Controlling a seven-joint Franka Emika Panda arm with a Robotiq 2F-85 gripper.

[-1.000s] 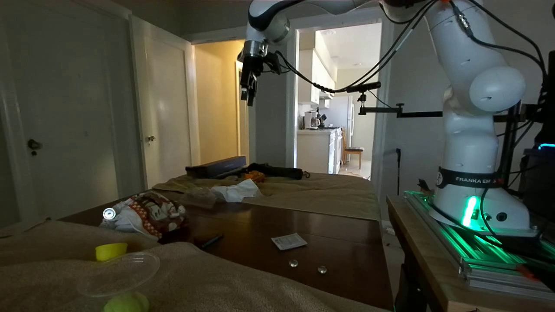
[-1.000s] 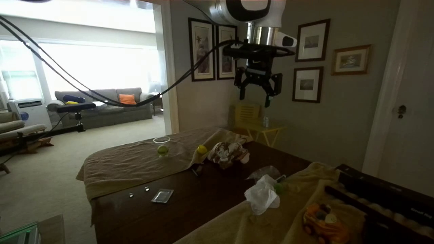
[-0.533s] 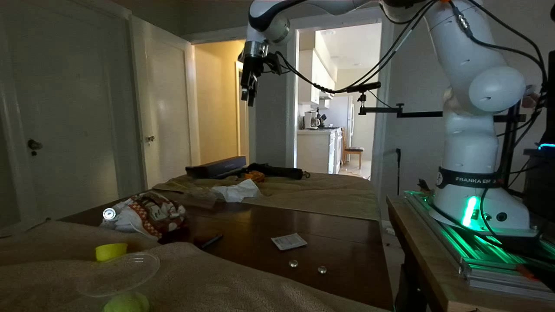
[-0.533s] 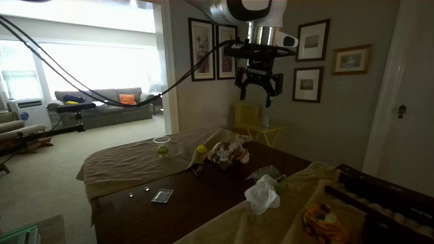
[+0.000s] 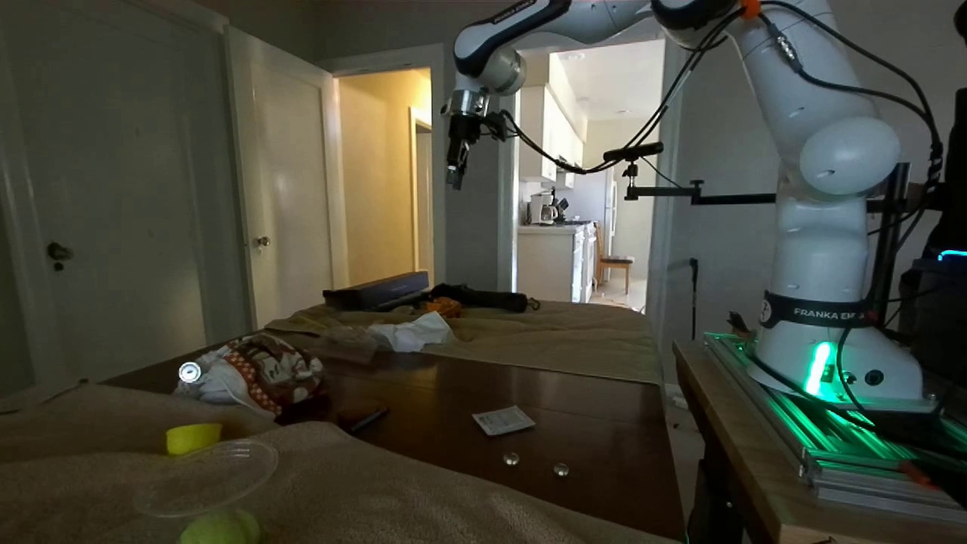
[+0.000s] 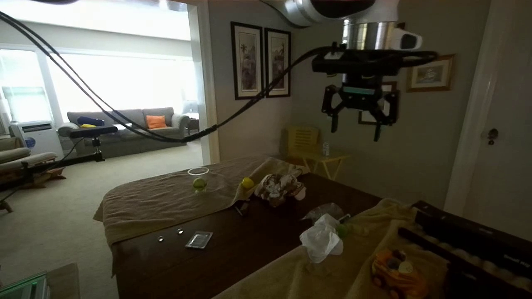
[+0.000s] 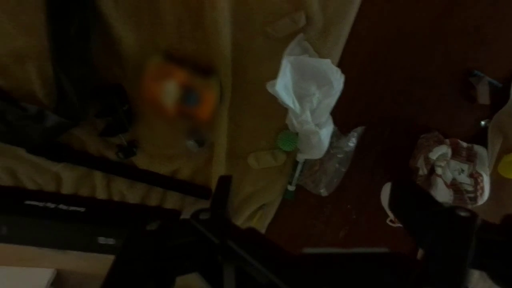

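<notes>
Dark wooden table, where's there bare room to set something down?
The dark wooden table shows bare wood between the flat packet and the crumpled white wrapping. Another free patch separates the clear plastic bag from the patterned bag. It's crowded around the wrapping: that plastic bag and a green ball sit alongside.

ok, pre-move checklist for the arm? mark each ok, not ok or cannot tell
1. Gripper open: ok, fingers spread apart.
2. Nothing held: ok, bare gap between the fingers.
3. Clear of table: ok, hangs well above it.
4. White wrap isolated: not ok, green ball and clear bag crowd it.
5. Wrist view legible: not ok, dark, orange toy blurred.
6. Red-and-white bundle empty: cannot tell, inside hidden.
</notes>
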